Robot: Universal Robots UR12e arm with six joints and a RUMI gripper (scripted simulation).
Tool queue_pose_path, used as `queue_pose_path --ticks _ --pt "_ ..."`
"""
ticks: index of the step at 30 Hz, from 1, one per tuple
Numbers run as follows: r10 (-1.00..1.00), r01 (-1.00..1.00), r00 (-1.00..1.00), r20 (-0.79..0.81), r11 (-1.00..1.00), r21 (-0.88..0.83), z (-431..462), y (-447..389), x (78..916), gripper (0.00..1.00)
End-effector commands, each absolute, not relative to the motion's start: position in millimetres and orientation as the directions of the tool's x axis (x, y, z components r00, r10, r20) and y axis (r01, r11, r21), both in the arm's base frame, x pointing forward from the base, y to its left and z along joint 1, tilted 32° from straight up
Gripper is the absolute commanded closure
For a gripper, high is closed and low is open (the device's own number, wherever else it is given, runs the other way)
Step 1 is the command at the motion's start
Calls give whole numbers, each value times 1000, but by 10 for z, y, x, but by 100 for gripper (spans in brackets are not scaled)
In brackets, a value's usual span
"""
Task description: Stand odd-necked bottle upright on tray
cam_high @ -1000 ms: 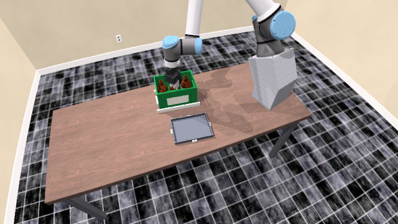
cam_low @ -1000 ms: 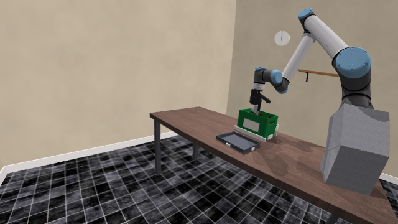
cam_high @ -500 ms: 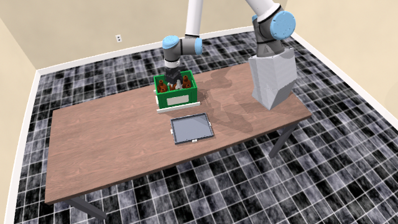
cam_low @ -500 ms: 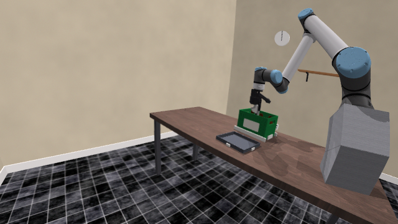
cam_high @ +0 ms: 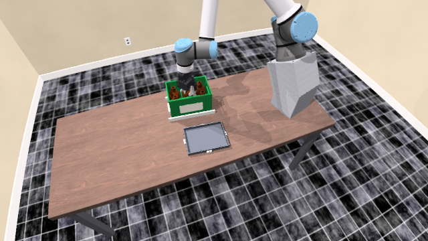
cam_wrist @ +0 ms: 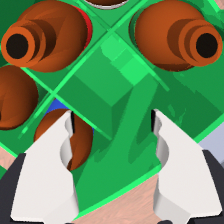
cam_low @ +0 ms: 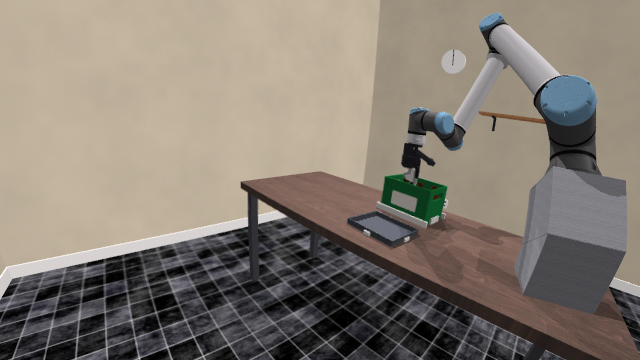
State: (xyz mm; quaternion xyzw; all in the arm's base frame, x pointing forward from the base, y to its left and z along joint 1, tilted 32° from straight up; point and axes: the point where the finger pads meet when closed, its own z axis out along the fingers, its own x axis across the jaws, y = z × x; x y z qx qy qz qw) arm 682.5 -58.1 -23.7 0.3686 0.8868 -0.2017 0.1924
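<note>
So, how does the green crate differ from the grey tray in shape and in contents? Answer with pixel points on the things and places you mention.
The green rectangular crate [cam_high: 206, 106] [cam_low: 434, 207] has tall walls, while the grey rectangular tray [cam_high: 206, 138] [cam_low: 384, 227] has only a low rim. The crate is divided inside by thin partitions, but the tray has one undivided flat floor. The crate holds brown bottles; the tray holds none. Both sit level on the table.

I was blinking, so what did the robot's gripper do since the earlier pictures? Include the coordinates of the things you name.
The gripper [cam_high: 186, 92] [cam_low: 411, 179] [cam_wrist: 112, 111] fingers shifted slightly rightward in the top view; it's open, holding nothing. The crate [cam_high: 208, 104] [cam_low: 422, 204] [cam_wrist: 192, 102] and tray [cam_high: 206, 138] [cam_low: 385, 227] [cam_wrist: 215, 144] stayed put.
</note>
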Motion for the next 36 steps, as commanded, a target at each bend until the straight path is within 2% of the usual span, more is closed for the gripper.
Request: queue_pose_path --ticks 1,36 --pt "576 731 -654 -491 647 -215 -231 -578 6829 62" --pt "576 731 -654 -491 647 -215 69 -400 6760 62"
